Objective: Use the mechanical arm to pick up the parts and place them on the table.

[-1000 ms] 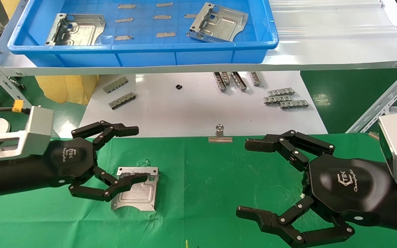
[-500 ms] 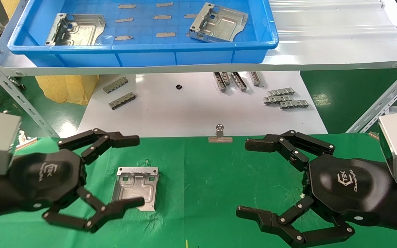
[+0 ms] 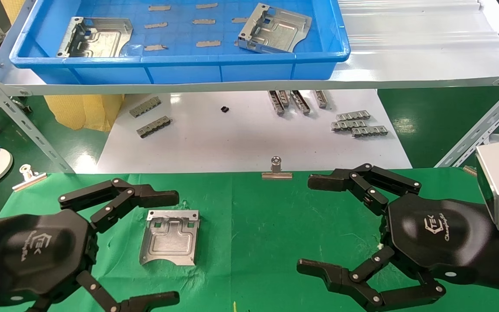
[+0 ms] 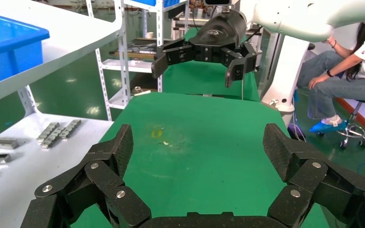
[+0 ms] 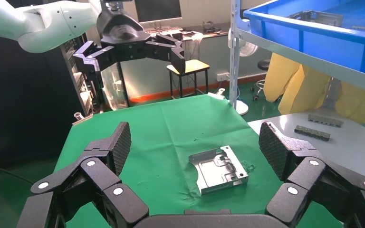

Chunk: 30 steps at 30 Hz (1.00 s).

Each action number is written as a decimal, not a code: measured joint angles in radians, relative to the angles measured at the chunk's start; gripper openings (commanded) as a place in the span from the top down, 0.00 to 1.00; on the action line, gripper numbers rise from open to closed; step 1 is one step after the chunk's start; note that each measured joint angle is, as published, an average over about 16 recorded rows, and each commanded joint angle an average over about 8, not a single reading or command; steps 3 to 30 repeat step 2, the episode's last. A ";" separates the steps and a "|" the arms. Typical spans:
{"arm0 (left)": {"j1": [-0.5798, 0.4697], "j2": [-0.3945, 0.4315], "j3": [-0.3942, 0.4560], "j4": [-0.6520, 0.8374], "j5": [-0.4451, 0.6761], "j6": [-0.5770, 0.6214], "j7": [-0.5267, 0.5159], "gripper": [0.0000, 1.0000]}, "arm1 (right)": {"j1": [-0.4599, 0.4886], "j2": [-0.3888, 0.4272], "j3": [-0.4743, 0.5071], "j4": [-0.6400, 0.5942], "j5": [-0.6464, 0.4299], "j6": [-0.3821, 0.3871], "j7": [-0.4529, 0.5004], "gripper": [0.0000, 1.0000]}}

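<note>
**One plate down on the green cloth, two lying in the tray**

Two grippers of mine are hanging high over the near end of the table (image 3: 249,242), both spread wide and holding nothing. My left gripper (image 3: 176,249) is sitting at the near left corner, its fingers (image 3: 145,197) splayed apart, both tips well above the level of the placed plate without touching it. My right gripper (image 3: 312,225) is hovering over the right half of the cloth, well apart from that plate, jaws gaping just as wide; from my left wrist I am seeing it across the cloth, open (image 4: 192,71).

Between the two, closer to my left side, one silver part (image 3: 170,237) is lying flat on the green cloth, its curved edge facing me and its flange with the square holes on the far side. My right wrist view is showing it too (image 5: 218,168), resting free of both claws.

Past it, a silver clip (image 3: 277,171) is gripping the far edge of the cloth. Beyond that a white board (image 3: 241,138) is carrying several small grey slotted strips (image 3: 358,125).

Farthest off, on the raised shelf, the blue tray (image 3: 180,60) is holding two more parts: one at its left end (image 3: 95,37), one tilted at its right end (image 3: 274,28).
</note>
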 measured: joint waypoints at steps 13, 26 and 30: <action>0.004 -0.002 -0.003 -0.008 -0.003 -0.001 -0.003 0.00 | 0.000 0.000 0.000 0.000 0.000 0.000 0.000 0.00; 0.004 -0.002 -0.003 -0.008 -0.003 -0.001 -0.003 0.00 | 0.000 0.000 0.000 0.000 0.000 0.000 0.000 0.00; 0.004 -0.002 -0.003 -0.008 -0.003 -0.001 -0.003 0.00 | 0.000 0.000 0.000 0.000 0.000 0.000 0.000 0.00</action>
